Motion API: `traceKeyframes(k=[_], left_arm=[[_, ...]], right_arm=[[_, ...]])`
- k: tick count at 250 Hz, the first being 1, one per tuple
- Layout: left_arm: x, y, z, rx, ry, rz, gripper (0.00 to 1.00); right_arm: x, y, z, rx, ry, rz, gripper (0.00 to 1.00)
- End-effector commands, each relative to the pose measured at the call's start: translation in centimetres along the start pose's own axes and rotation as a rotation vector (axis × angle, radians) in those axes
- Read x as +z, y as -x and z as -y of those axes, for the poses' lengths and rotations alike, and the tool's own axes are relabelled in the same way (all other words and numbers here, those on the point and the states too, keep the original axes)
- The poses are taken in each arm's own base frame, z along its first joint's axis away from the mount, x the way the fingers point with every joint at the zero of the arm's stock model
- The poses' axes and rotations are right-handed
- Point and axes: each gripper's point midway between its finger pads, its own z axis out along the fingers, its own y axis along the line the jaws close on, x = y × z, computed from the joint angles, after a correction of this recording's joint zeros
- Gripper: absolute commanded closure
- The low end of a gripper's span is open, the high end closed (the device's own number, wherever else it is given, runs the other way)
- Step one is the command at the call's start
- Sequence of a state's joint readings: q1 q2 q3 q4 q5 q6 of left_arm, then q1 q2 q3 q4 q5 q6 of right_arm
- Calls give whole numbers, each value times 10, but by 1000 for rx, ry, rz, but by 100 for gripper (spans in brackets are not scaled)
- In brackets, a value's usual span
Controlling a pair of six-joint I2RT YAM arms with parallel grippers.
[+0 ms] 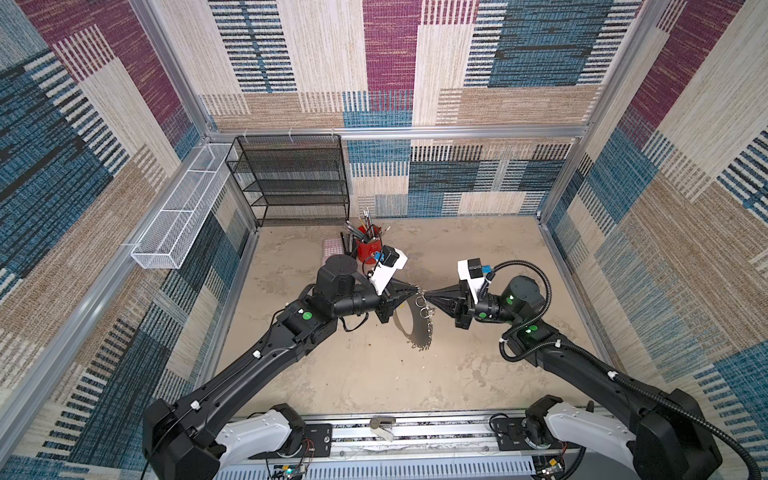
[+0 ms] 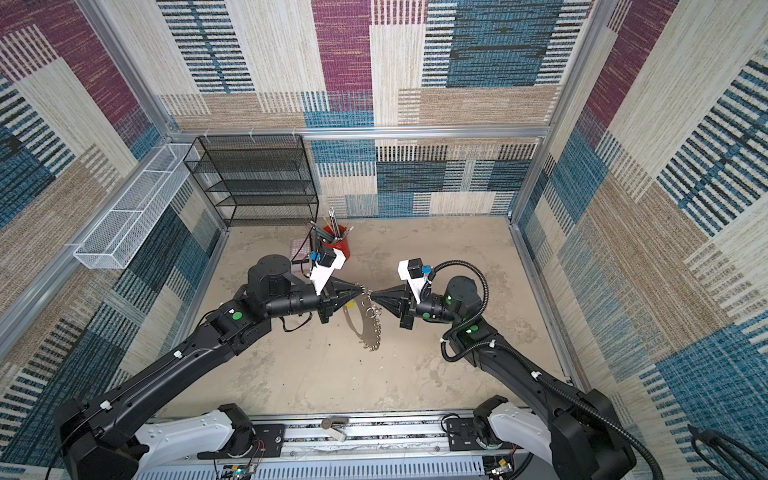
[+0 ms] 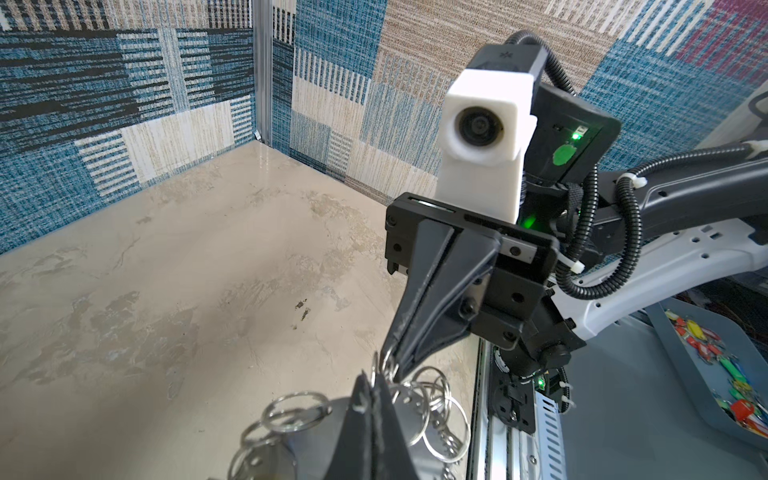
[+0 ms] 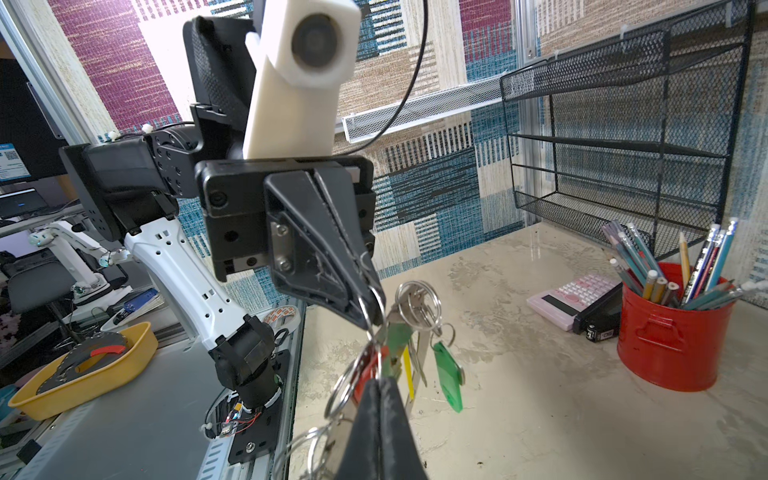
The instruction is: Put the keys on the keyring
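Both grippers meet tip to tip above the middle of the table. My left gripper (image 1: 417,293) (image 2: 360,289) (image 3: 371,384) is shut on a split ring at the top of the keyring. The keyring (image 1: 409,326) (image 2: 360,328), a grey curved band edged with silver rings (image 3: 297,409), hangs below it. My right gripper (image 1: 429,296) (image 2: 374,296) (image 4: 378,380) is shut on another ring of the same cluster. In the right wrist view silver keys (image 4: 417,307) dangle there with a green tag (image 4: 449,374), a red tag (image 4: 366,372) and a yellow tag (image 4: 408,370).
A red tin of pencils (image 1: 368,249) (image 4: 673,328) and a pink calculator (image 4: 573,295) stand at the back left. Behind them are a black mesh shelf (image 1: 291,178) and a white wire basket (image 1: 178,208). Off the table sits a grey tray of tagged keys (image 3: 727,365).
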State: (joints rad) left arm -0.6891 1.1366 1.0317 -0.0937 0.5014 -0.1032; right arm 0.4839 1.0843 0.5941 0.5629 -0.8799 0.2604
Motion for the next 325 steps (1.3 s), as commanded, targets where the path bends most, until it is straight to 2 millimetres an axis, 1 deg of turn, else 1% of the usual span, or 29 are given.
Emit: traceKeyframes(k=[1, 32, 80, 94, 117, 155, 169, 186, 206, 227, 249, 251, 256, 272, 325], left_arm=[[-9, 51, 5, 36, -2, 210, 100], [-9, 51, 6, 31, -11, 221, 100], [-9, 47, 8, 34, -27, 217, 100], [-9, 45, 9, 36, -35, 218, 100], [-8, 40, 8, 35, -33, 202, 100], [-8, 35, 7, 42, -28, 194, 100], [-8, 34, 8, 46, -31, 194, 100], [-7, 31, 8, 48, -35, 190, 100], [-6, 29, 9, 47, -47, 190, 100], [-6, 28, 12, 46, -73, 204, 100], [-5, 28, 16, 48, -103, 235, 100], [-6, 27, 20, 51, -127, 234, 100], [-6, 27, 23, 52, -142, 243, 100], [-7, 27, 27, 53, -174, 263, 100], [-10, 23, 38, 74, -246, 308, 100]], right_arm=[[-1, -19, 6, 72, -23, -56, 97], [-1, -19, 5, 76, -19, -57, 94], [-2, -11, 2, 62, -16, -41, 92], [-2, -7, 1, 56, -14, -35, 86], [-2, -3, -2, 51, -8, -29, 84], [-5, 3, -5, 47, -14, -15, 78], [-7, 9, -3, 40, -37, 0, 75], [-8, 17, -5, 25, -47, 15, 69], [-12, 28, -6, 7, -64, 40, 65], [-16, 36, -9, -7, -66, 62, 60], [-16, 42, -14, -16, -44, 70, 56], [-16, 42, -14, -15, -41, 69, 56], [-15, 43, -15, -19, -36, 69, 55], [-14, 45, -15, -19, -27, 67, 53], [-7, 48, -17, -25, 26, 52, 55]])
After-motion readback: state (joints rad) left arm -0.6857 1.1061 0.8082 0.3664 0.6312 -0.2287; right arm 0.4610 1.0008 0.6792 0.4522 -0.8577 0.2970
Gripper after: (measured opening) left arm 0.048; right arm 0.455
